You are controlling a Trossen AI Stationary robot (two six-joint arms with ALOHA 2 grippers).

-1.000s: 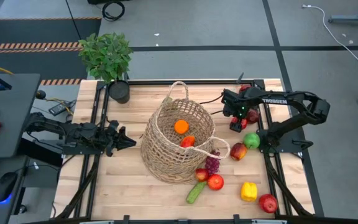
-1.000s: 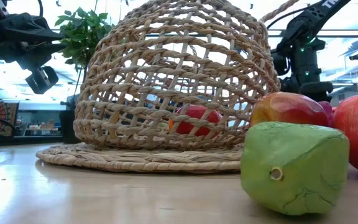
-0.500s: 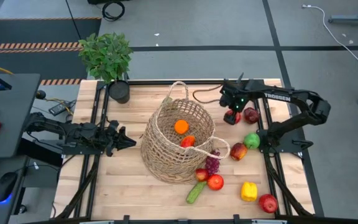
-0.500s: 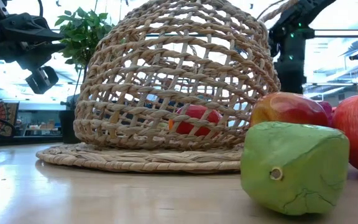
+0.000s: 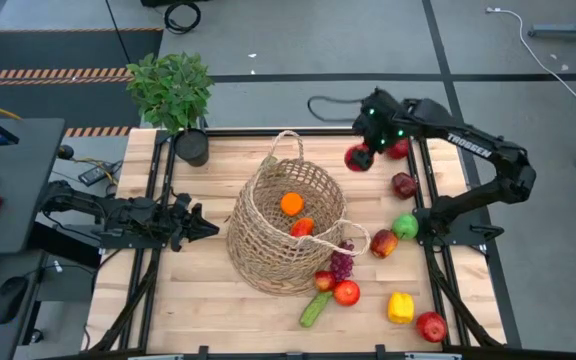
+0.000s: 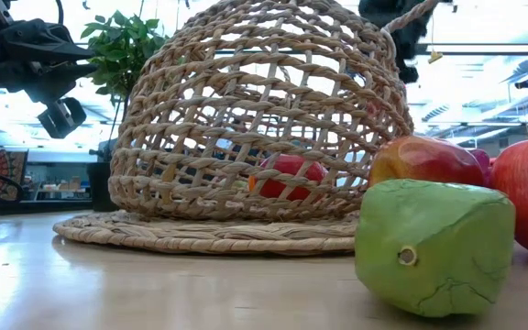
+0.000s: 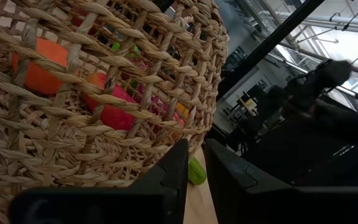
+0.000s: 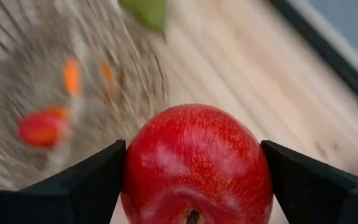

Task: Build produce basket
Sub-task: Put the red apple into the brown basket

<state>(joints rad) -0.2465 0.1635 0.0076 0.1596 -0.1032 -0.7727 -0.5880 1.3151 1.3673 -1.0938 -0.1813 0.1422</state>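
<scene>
The basket (image 5: 286, 226) sits mid-table, big and open-weave, an orange (image 5: 291, 203) and a red piece already inside, while the left gripper (image 5: 200, 224) waits near the table's left edge with its fingers nearly together. Up by the far right corner the right gripper (image 5: 365, 152) is clamped on a red apple (image 5: 357, 158) — glossy, round, finely streaked, filling the space between the fingers (image 8: 73, 186) in the right wrist view. This looks like the carry step: next it must swing over the basket's mouth and let go — grapes (image 5: 341, 265) and cucumber (image 5: 315, 308) lie close by the basket, yellow pepper (image 5: 400, 307) and most apples along the right side.
</scene>
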